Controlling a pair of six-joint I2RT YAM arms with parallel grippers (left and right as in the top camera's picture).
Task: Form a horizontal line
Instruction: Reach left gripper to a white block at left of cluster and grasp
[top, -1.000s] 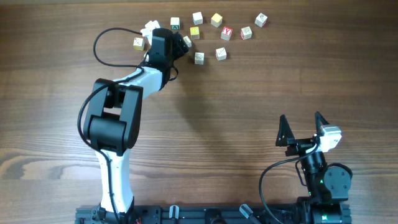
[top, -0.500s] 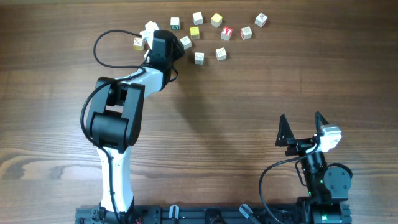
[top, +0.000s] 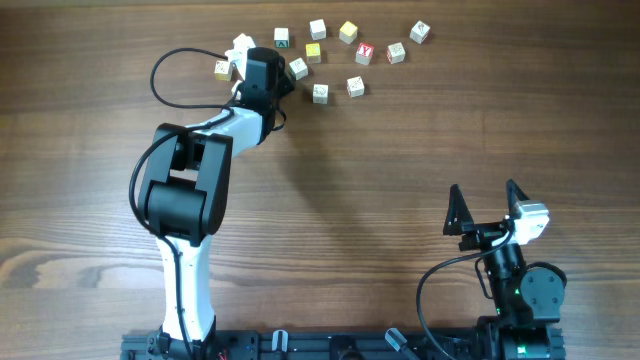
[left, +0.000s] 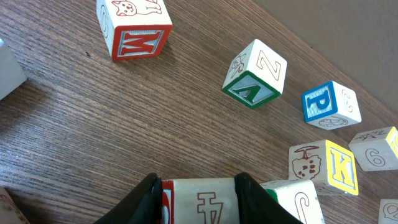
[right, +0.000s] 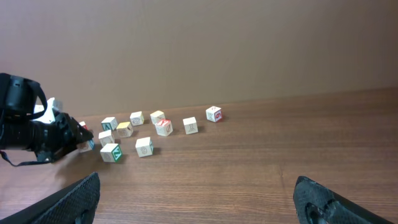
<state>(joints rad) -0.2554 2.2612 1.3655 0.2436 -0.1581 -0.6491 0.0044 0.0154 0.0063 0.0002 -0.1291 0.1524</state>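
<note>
No line exists yet: the cubes (top: 355, 87) lie scattered loosely at the far edge of the table, none set edge to edge in a row. The step in hand looks like the first pick. The left gripper (left: 198, 184) is down on the 4 cube (left: 199, 202), one finger flat against each side, so it appears to be gripping it. A J cube (left: 293, 198) sits just right of the 4 cube, touching or nearly so. The Z cube (left: 255, 74) and the M cube (left: 134, 28) lie beyond it, well apart. The right gripper (top: 486, 202) hangs wide open, holding nothing, far on the near side of the 4 cube. Next, I judge, the 4 cube needs a straight lift clear of the J cube, then a place on bare wood where the row can start.
</note>
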